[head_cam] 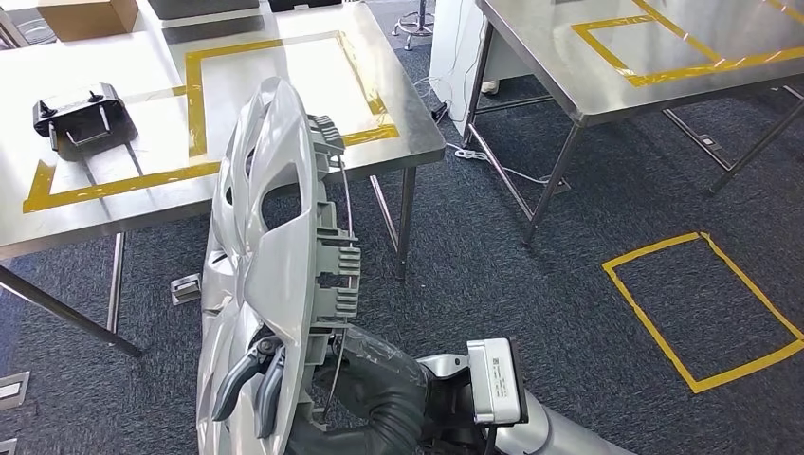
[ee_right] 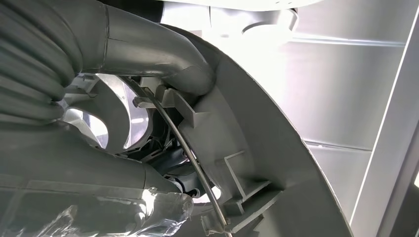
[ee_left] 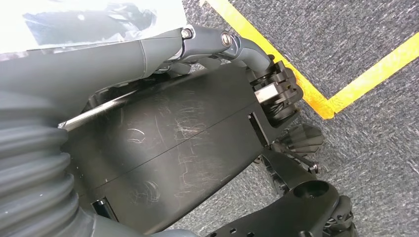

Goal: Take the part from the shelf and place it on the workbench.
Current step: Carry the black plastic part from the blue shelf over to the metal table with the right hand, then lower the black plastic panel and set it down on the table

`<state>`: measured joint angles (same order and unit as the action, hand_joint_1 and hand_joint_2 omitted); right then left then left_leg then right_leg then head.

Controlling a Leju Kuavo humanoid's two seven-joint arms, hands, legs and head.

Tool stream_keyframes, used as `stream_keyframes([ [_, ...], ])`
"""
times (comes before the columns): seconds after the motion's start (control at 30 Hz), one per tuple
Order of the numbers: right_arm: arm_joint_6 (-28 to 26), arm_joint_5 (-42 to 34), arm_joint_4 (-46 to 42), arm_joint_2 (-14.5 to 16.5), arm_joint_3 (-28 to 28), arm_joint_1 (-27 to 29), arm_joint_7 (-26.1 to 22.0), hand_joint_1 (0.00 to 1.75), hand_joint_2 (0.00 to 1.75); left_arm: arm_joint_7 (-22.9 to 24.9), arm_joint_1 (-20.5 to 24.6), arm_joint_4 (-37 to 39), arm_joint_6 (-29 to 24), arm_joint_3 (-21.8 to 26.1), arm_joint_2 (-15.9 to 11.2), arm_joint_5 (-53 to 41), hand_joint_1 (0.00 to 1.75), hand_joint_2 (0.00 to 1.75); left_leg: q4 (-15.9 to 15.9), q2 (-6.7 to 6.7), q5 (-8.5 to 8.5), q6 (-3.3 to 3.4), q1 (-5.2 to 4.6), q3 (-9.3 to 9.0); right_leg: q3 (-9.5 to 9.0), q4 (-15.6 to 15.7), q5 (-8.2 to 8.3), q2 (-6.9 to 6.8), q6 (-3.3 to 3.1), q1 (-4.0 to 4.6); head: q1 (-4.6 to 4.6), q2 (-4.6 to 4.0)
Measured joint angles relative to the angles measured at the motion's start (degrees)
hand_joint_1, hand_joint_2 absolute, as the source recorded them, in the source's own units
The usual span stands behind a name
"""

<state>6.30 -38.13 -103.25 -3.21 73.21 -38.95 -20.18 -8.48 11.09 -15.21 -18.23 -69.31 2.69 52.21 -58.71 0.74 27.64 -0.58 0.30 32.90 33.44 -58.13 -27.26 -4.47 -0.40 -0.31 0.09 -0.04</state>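
Observation:
The part is a large silver wheel cover (head_cam: 270, 237), held upright on edge in front of me. My right hand (head_cam: 360, 389) grips its lower rim from behind, and the dark fingers (head_cam: 248, 374) reach through a spoke opening onto its face. In the right wrist view the grey thumb (ee_right: 163, 54) presses on the cover's ribbed inner side (ee_right: 257, 148) beside its wire ring. The steel workbench (head_cam: 398, 142), marked with a yellow tape rectangle, stands just beyond the cover. My left hand (ee_left: 148, 54) hangs low over the carpet, fingers lightly bent and holding nothing.
A black bracket-like part (head_cam: 81, 118) lies on the workbench's left side, and a cardboard box (head_cam: 85, 14) sits at its far edge. A second steel table (head_cam: 607, 85) stands at the right. A yellow tape square (head_cam: 706, 308) marks the carpet, and cables (head_cam: 493, 161) trail between the tables.

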Motion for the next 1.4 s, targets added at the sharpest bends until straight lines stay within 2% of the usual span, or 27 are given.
stream_keyframes([
  [0.73, -0.5, 0.9, 0.0, 0.0, 0.0, 0.0, -0.1, 1.75, 1.75, 0.7, 0.1, 0.0, 0.0, -0.4, 0.0, -0.6, 0.0, 1.75, 0.1, 0.0, -0.07, -0.1, 0.1, -0.08, 0.02, -0.2, -0.05, 0.01, 0.02, 0.07, 0.0, 0.0],
  [0.93, -0.6, 1.1, 0.0, 0.1, 0.0, 0.0, -0.2, 1.75, 1.75, 0.7, 0.1, 0.0, 0.2, -0.8, -0.1, -0.6, 0.0, 1.75, 0.0, -0.05, -0.02, 0.6, -0.32, 0.0, -0.13, 0.1, 0.19, -0.24, 0.66, -0.32, -0.13, 0.0],
  [1.0, -0.6, 1.1, 0.0, 0.2, -0.1, 0.0, -0.2, 1.75, 1.75, 0.6, 0.2, 0.0, 0.4, -0.9, -0.1, -0.6, 0.0, 1.75, 0.8, -0.29, -0.43, 1.11, -0.02, -0.46, -0.15, -0.3, -0.36, 0.48, 1.04, -0.45, -0.15, 0.0],
  [1.07, -0.6, 1.1, 0.0, 0.2, -0.1, 0.0, -0.3, 1.75, 1.75, 0.6, 0.2, 0.0, 0.6, -1.0, 0.0, -0.6, 0.0, 1.75, 1.5, -0.68, -0.83, 1.51, 0.35, -0.92, 1.49, -4.1, -2.79, 2.53, 1.29, -0.54, 0.16, 0.0],
  [1.13, -0.6, 1.1, 0.0, 0.1, 0.0, 0.1, -0.4, 1.75, 1.75, 0.6, 0.2, 0.0, 0.6, -1.0, 0.0, -0.7, 0.0, 1.75, 1.6, -1.29, -0.88, 1.6, 0.34, -0.91, 5.09, -11.5, -6.08, 3.86, 1.37, -0.57, 0.5, 0.0],
  [1.17, -0.6, 1.1, 0.0, 0.0, 0.0, 0.2, -0.3, 1.75, 1.75, 0.5, 0.2, 0.0, 0.7, -1.1, 0.0, -0.7, 0.0, 1.75, 1.6, -1.72, -0.86, 1.59, 0.34, -0.92, 6.58, -14.4, -6.81, 4.01, 1.4, -0.58, 0.56, 0.0],
  [1.2, -0.6, 1.1, 0.0, -0.1, 0.0, 0.3, -0.3, 1.75, 1.75, 0.5, 0.2, 0.0, 0.7, -1.1, 0.0, -0.7, 0.0, 1.75, 1.6, -2.21, -0.82, 1.53, 0.36, -0.95, 7.25, -15.4, -6.43, 4.03, 1.39, -0.6, 0.58, 0.0],
  [1.23, -0.6, 1.1, 0.0, -0.1, 0.0, 0.3, -0.3, 1.75, 1.75, 0.4, 0.3, 0.0, 0.7, -1.2, 0.1, -0.7, 0.0, 1.75, 1.5, -2.76, -0.75, 1.39, 0.42, -1.01, 6.83, -14.0, -4.92, 4.08, 1.34, -0.64, 0.6, 0.0],
  [1.27, -0.7, 1.1, 0.0, -0.2, 0.0, 0.4, -0.3, 1.75, 1.75, 0.4, 0.3, 0.0, 0.7, -1.2, 0.1, -0.7, 0.0, 1.75, 1.4, -3.32, -0.63, 1.17, 0.5, -1.08, 5.47, -10.7, -2.64, 4.36, 1.26, -0.72, 0.62, 0.0],
  [1.33, -0.7, 1.1, 0.0, -0.2, 0.0, 0.3, -0.3, 1.75, 1.75, 0.4, 0.4, 0.0, 0.7, -1.3, 0.3, -0.7, 0.0, 1.75, 1.0, -4.29, -0.36, 0.49, 0.65, -0.88, 2.4, -3.6, 0.37, 6.25, 1.09, -1.0, 0.7, 0.0],
  [1.37, -0.8, 1.1, 0.0, -0.2, 0.0, 0.3, -0.3, 1.75, 1.75, 0.4, 0.5, 0.0, 0.6, -1.3, 0.3, -0.7, 0.0, 1.75, 0.8, -4.68, -0.34, 0.05, 0.72, -0.6, 1.56, -1.6, 0.84, 7.1, 0.98, -1.05, 0.74, 0.0],
  [1.4, -0.8, 1.1, 0.0, -0.2, 0.0, 0.4, -0.4, 1.75, 1.75, 0.3, 0.5, 0.0, 0.6, -1.3, 0.3, -0.7, 0.0, 1.75, 0.8, -5.04, -0.38, -0.39, 0.8, -0.3, 1.3, -0.8, 0.57, 7.67, 0.8, -1.04, 0.75, 0.0],
])
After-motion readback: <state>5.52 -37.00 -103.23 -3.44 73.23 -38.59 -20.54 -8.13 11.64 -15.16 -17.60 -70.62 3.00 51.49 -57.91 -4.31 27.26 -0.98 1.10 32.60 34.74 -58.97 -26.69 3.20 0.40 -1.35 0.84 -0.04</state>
